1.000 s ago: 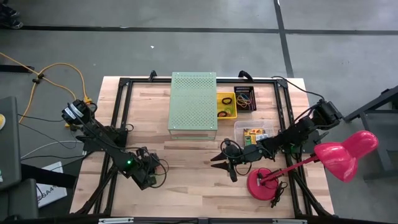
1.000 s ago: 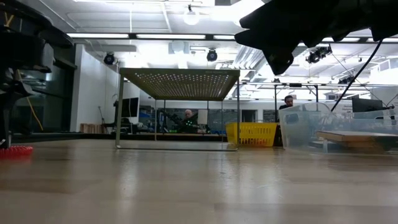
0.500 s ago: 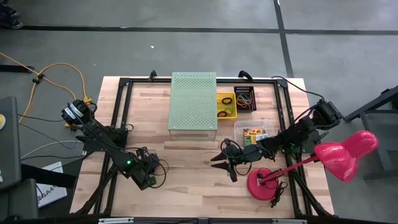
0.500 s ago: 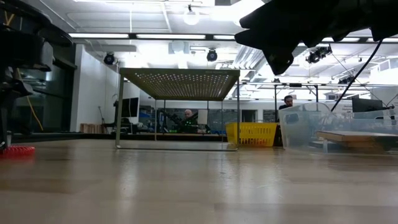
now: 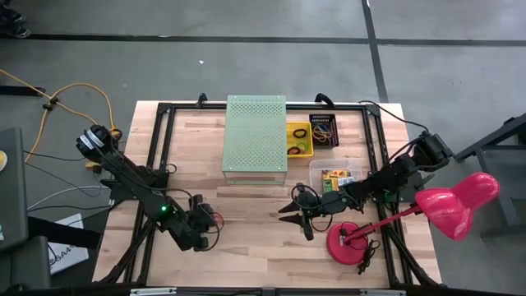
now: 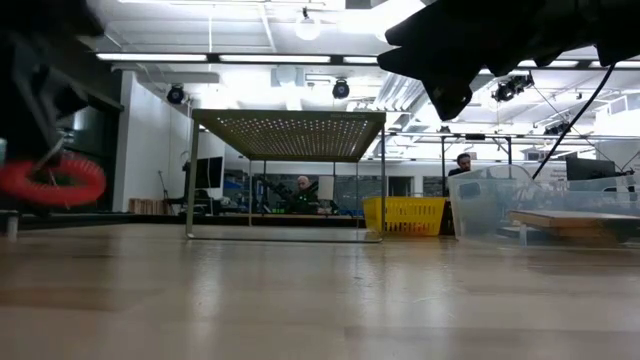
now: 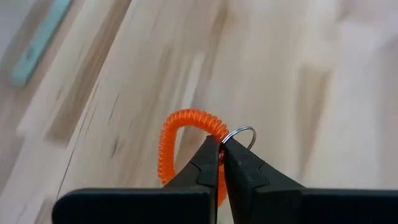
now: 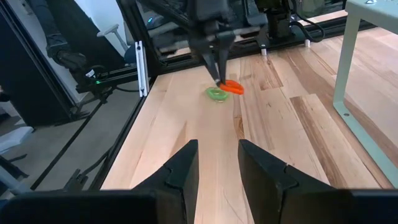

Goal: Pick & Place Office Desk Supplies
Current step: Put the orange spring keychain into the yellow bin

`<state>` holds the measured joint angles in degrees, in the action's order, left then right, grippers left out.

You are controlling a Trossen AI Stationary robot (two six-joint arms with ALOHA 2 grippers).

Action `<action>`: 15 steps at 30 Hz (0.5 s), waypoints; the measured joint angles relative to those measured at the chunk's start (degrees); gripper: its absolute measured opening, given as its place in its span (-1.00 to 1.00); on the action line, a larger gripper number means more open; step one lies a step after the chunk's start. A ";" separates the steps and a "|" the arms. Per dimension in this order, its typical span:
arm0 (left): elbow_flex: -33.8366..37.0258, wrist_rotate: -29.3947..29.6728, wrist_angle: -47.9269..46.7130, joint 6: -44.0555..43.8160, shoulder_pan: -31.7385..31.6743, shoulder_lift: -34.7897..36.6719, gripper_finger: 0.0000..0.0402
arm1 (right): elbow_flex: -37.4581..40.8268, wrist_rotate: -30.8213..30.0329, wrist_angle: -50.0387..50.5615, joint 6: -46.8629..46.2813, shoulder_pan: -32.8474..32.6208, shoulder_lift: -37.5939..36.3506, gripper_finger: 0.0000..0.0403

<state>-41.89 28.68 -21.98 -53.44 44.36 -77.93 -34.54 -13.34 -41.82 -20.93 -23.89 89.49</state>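
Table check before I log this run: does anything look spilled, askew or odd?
Nothing stands out. The left gripper is shut on an orange coil band; a green band lies on the table beside it.

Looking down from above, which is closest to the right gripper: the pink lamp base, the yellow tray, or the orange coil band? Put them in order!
From the right gripper:
1. Pink lamp base, just beside it, toward the table's front.
2. Orange coil band, held by the left gripper, across the table.
3. Yellow tray, at the back.

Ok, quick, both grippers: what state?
Left gripper: shut on the orange coil band, lifted off the table.
Right gripper: open, holding nothing.
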 joint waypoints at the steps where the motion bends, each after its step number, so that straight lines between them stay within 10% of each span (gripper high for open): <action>1: 0.00 0.58 1.74 1.67 -0.03 0.60 -0.98 | 0.00 0.00 -0.01 0.00 -0.01 0.00 -0.50; 15: -0.04 -4.08 31.37 25.83 -9.19 1.81 -0.99 | 0.00 1.79 -0.45 1.19 -0.01 0.00 -0.50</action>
<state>-41.93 24.60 9.39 -27.61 35.17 -76.12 -34.54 -11.55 -42.27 -19.74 -23.90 89.49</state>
